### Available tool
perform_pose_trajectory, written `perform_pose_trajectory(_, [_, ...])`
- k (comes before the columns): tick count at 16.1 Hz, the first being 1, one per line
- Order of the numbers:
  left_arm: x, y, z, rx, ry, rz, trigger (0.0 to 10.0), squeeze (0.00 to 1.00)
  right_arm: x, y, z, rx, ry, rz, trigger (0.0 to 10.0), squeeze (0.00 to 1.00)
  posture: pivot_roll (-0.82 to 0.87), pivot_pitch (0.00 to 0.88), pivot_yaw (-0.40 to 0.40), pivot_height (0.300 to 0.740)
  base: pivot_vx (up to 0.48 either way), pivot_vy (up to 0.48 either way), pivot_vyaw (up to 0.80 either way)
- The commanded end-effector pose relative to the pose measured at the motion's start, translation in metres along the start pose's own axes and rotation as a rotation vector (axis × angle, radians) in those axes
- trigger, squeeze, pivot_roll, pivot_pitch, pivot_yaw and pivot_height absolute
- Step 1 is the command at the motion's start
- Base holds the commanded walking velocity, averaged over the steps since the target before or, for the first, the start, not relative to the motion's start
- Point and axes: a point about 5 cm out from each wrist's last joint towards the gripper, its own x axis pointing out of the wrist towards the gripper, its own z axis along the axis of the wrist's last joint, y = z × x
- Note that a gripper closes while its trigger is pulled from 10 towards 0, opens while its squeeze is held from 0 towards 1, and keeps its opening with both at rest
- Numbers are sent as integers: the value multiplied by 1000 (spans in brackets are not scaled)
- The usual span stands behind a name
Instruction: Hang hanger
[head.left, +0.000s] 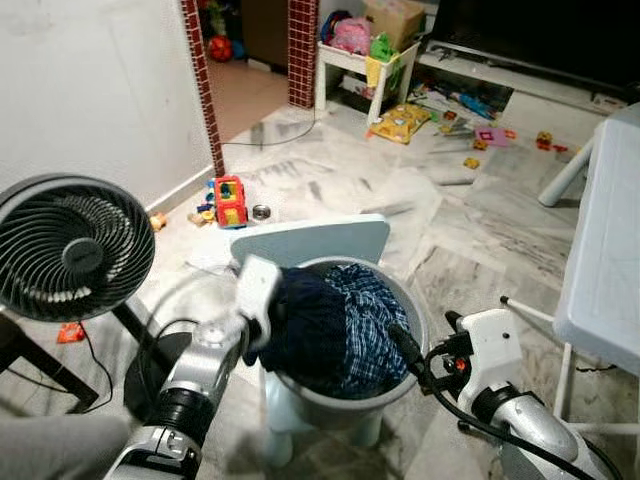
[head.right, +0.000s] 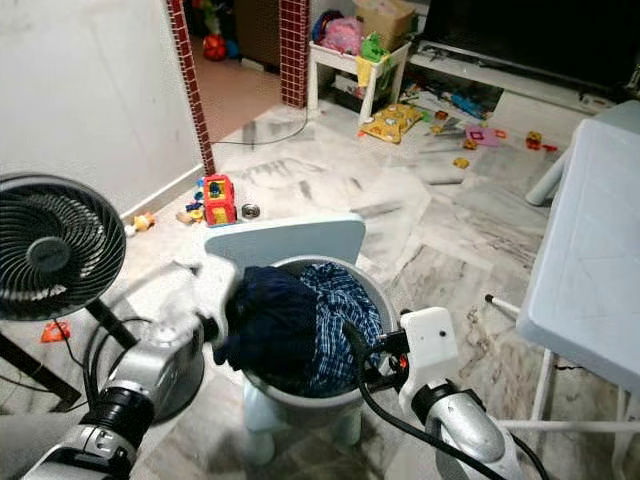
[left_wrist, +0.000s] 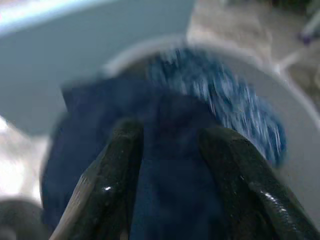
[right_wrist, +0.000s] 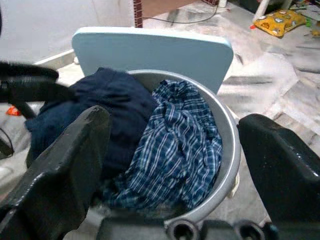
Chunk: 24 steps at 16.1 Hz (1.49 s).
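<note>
Marble floor; left end effector (left_wrist: 165, 170) open over navy garment (head.left: 305, 325), right end effector (right_wrist: 175, 165) spread wide.

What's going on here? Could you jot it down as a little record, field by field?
Place: marble floor strewn with toys
Container: grey bucket on a pale blue child's chair
Contents: dark navy garment and blue plaid shirt
Left gripper: fingers apart over the navy garment
Right gripper: open, at the bucket's near rim
Nearby: black fan, white table
Hanger: none seen
</note>
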Motion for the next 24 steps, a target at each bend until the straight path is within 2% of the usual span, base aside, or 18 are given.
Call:
perform_pose_trajectory(1, [0,3,2,54,50,-36,10000,0,-2,0,5,-9,1,-8,10000,0,-9,0,-67,740,0,0,0])
perform_pose_trajectory(2, [-1,6,-4,76,112,-52,10000,0,-3,1,6,-11,9,2,10000,0,-11,0,-69,740,0,0,0])
perform_pose_trajectory(3, [-2,12,-5,80,123,-34,10000,0,-4,3,7,-22,9,14,10000,0,-15,0,-72,740,0,0,0])
perform_pose_trajectory(4, [-3,19,-3,72,114,6,10000,1000,-5,4,5,-38,24,21,10000,0,-19,0,-74,740,0,0,0])
perform_pose_trajectory(5, [-3,23,-1,46,101,29,10000,1000,-7,4,1,-46,41,21,10000,0,-17,0,-76,740,0,0,0])
perform_pose_trajectory(9, [-4,23,-7,48,94,93,10000,1000,-6,7,2,-55,52,40,10000,0,-17,0,-83,740,0,0,0])
perform_pose_trajectory(11, [-4,21,-14,54,136,80,10000,1000,-6,6,2,-58,53,40,10000,0,-16,0,-86,740,0,0,0])
perform_pose_trajectory(13, [-2,18,-23,43,220,17,10000,1000,-6,6,3,-60,52,47,10000,0,-19,0,-84,740,0,0,0])
perform_pose_trajectory(16, [0,16,-25,32,267,-21,10000,1000,-7,8,4,-64,50,52,10000,0,-36,0,-80,740,0,0,0])
perform_pose_trajectory(17, [1,15,-28,32,303,-26,10000,1000,-9,13,5,-61,56,95,10000,0,-45,0,-79,740,0,0,0])
perform_pose_trajectory(20, [3,18,-25,32,295,11,10000,1000,-22,18,4,-76,92,167,10000,0,-86,0,-80,740,0,0,0])
perform_pose_trajectory(24, [7,16,-20,66,257,31,10000,1000,-42,18,-1,-70,134,162,10000,0,-137,27,-104,740,0,0,0])
